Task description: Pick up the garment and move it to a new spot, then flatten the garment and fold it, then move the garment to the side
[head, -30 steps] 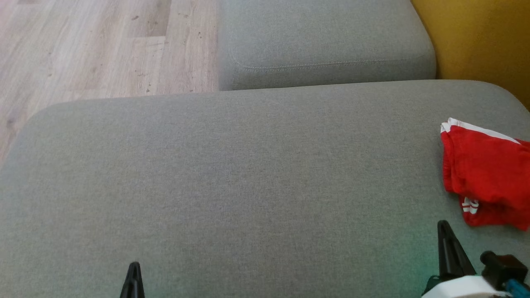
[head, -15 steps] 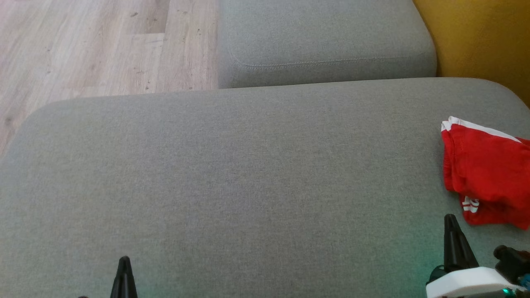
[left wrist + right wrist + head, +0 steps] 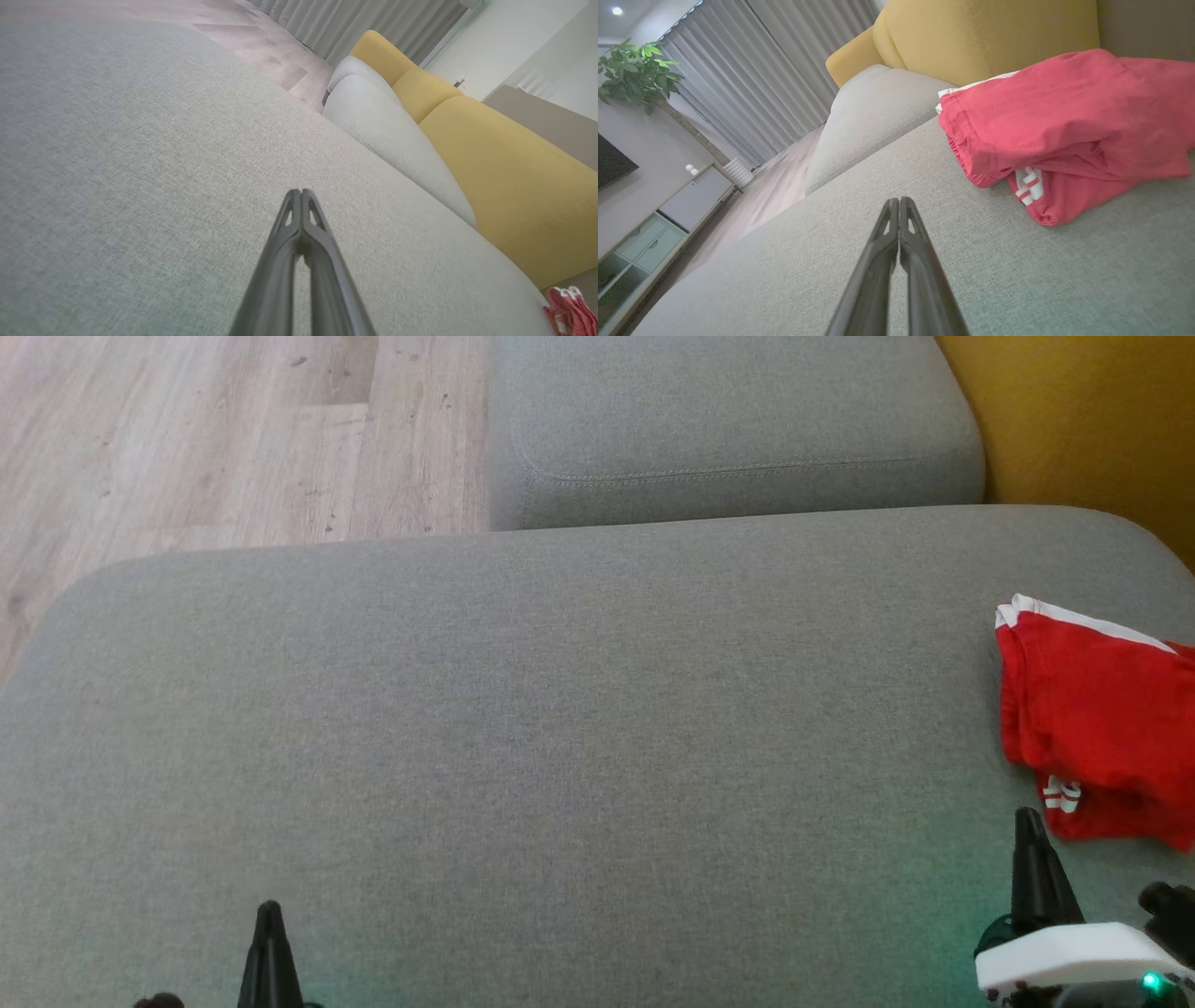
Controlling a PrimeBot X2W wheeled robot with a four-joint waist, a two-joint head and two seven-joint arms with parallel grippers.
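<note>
Fingers (image 3: 273, 275) closed, empty, on our left gripper (image 3: 269, 907) and right gripper (image 3: 1027, 814); garment (image 3: 1092, 719) sits folded at three o'clock, seemingly set aside as tasked.

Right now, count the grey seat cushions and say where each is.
2. The large grey cushion lies directly ahead, holding the red shorts; the smaller grey cushion sits beyond it. More may lie outside view.

Soft, even light is falling on the sofa (image 3: 597, 709), leaving faint shadows. A green lamp (image 3: 1150, 982) is tinting nearby fabric. Wrist views are bending lines, paling the garment (image 3: 1064, 116).
</note>
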